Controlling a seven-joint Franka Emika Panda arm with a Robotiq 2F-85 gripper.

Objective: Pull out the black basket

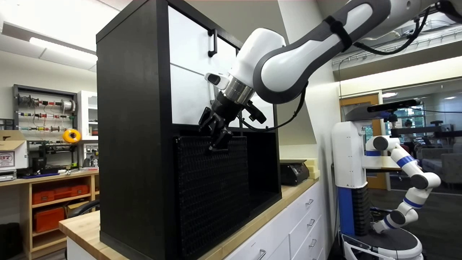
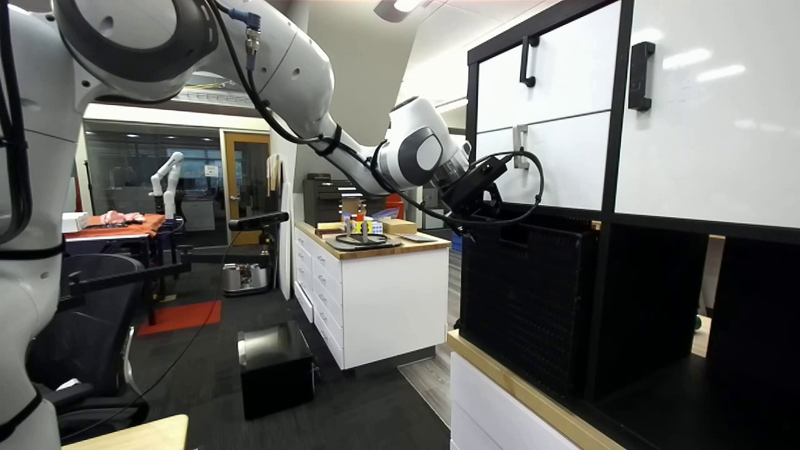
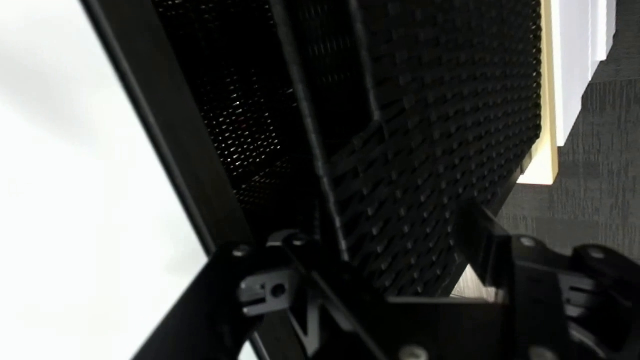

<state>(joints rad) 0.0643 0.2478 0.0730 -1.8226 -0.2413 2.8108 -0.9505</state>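
The pincer [image 3: 377, 227] is spread wide, jaws flanking the front rim of the black basket [image 1: 213, 191], contact unclear. Best seat one jaw inside, clamp squarely, then draw straight out. The basket sits low at left in the cabinet [image 1: 131, 137] on the counter [image 1: 82, 226].

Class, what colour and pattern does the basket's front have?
The basket's front is black with a woven pattern, clearest in the wrist view.

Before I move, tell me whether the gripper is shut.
No, in the wrist view the gripper has its fingers spread wide apart, with the black basket showing between them.
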